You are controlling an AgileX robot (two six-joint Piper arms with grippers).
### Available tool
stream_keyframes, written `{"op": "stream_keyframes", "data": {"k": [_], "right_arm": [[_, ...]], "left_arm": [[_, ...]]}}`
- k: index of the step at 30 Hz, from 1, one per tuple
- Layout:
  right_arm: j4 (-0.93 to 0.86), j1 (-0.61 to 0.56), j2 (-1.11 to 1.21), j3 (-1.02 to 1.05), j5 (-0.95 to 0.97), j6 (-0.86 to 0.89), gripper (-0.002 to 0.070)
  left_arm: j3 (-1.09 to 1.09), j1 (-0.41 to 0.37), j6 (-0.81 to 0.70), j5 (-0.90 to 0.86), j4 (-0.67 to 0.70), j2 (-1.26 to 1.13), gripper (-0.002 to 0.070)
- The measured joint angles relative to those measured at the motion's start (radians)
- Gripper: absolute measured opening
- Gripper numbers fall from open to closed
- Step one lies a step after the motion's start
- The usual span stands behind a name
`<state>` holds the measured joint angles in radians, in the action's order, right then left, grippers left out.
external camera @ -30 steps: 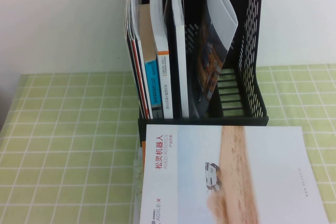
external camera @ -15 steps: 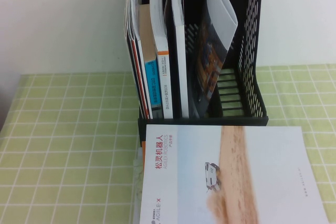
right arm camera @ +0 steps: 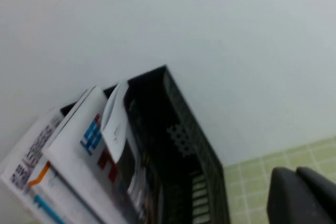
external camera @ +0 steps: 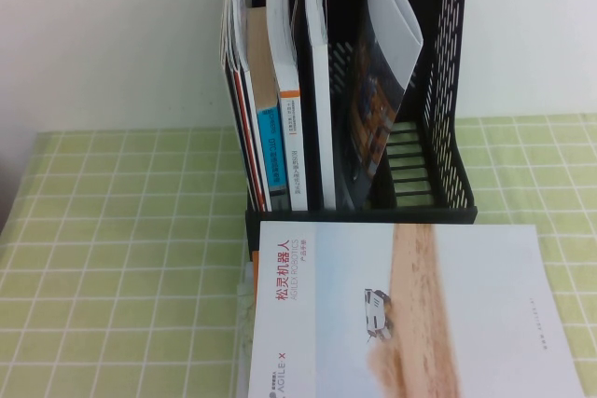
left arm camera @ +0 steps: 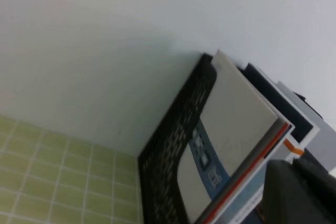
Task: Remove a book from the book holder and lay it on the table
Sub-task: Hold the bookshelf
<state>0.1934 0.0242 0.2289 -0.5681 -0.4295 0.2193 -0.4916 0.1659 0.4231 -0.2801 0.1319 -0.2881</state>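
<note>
A tall black plastic book holder (external camera: 438, 137) with slotted, perforated walls stands at the back of the table (external camera: 112, 258), a flat surface under light green cloth checked with white grid lines, against a plain white wall (external camera: 112, 34). The book (external camera: 378, 109), a thin floppy brochure with a dark cover in orange-blue tones, sits in the holder's rightmost compartment, leaning and curling over at its top, its lower edge down among the slots. In the compartments to its left stand upright thick books with orange-and-blue spines (external camera: 280, 128) and a white-edged volume (external camera: 315, 81). In front of the holder, touching its front lip, a second brochure (external camera: 410, 314) with pale sky and a sandy track lies flat on the cloth, covering the approach to the holder's base.

Neither arm appears from the raised camera. The left gripper (left arm camera: 302, 195) shows only as a dark blurred mass in front of the books; whether its fingers are apart cannot be told. The right gripper (right arm camera: 302, 195) hangs near the holder's right wall, its fingers closed together, holding nothing.
</note>
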Motion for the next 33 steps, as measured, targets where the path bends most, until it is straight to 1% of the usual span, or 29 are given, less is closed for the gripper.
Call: {"op": "stream_keyframes", "data": {"k": [2, 3, 4, 8, 9, 11, 12, 13, 14, 16, 18, 20, 22, 28, 31, 33], "right_arm": [[0.089, 0.0, 0.007, 0.009, -0.045, -0.021, -0.0002], [0.113, 0.0, 0.016, 0.016, -0.056, -0.041, -0.0002], [0.157, 0.0, 0.028, 0.033, -0.064, -0.071, -0.0002], [0.3, 0.02, 0.095, 0.089, -0.068, -0.202, -0.0002], [0.343, 0.028, 0.113, 0.094, -0.068, -0.246, -0.0002], [0.444, 0.052, 0.164, 0.095, -0.063, -0.396, -0.0002], [0.479, 0.063, 0.191, 0.095, -0.061, -0.487, -0.0002], [0.551, 0.074, 0.219, 0.095, -0.059, -0.583, -0.0002], [0.603, 0.082, 0.249, 0.095, -0.059, -0.68, -0.0002], [0.734, 0.092, 0.305, 0.095, -0.064, -0.847, -0.0002], [0.859, 0.097, 0.362, 0.095, -0.077, -1.005, -0.0002], [0.973, 0.102, 0.426, 0.095, -0.092, -1.157, -0.0002], [1.063, 0.102, 0.489, 0.095, -0.096, -1.262, -0.0002], [1.258, 0.102, 0.647, 0.095, -0.112, -1.444, -0.0001], [1.356, 0.102, 0.719, 0.095, -0.128, -1.575, 0.002], [1.438, 0.102, 0.762, 0.083, -0.128, -1.66, 0.0055]], "left_arm": [[0.005, 0.0, -0.057, -0.004, 0.116, -0.044, -0.0003], [0.005, 0.0, -0.105, 0.007, 0.193, -0.064, -0.0003], [0.005, 0.005, -0.184, 0.021, 0.279, -0.089, -0.0003], [-0.015, 0.06, -0.559, 0.048, 0.632, -0.22, -0.0003], [-0.026, 0.08, -0.657, 0.048, 0.701, -0.253, -0.0003], [-0.061, 0.12, -0.863, 0.043, 0.83, -0.345, -0.0003], [-0.08, 0.136, -0.945, 0.032, 0.872, -0.386, -0.0003], [-0.107, 0.155, -1.043, 0.017, 0.905, -0.436, -0.0003], [-0.139, 0.172, -1.131, 0.0, 0.929, -0.488, -0.0003], [-0.212, 0.2, -1.258, -0.031, 0.953, -0.592, -0.0003], [-0.284, 0.221, -1.346, -0.049, 0.959, -0.685, -0.0003], [-0.368, 0.237, -1.4, -0.058, 0.962, -0.779, -0.0003], [-0.447, 0.246, -1.437, -0.058, 0.962, -0.862, -0.0003], [-0.705, 0.285, -1.483, -0.069, 0.962, -1.069, -0.0003], [-0.819, 0.326, -1.492, -0.072, 0.917, -1.153, -0.0003], [-0.889, 0.353, -1.492, -0.079, 0.852, -1.21, -0.0003]]}}
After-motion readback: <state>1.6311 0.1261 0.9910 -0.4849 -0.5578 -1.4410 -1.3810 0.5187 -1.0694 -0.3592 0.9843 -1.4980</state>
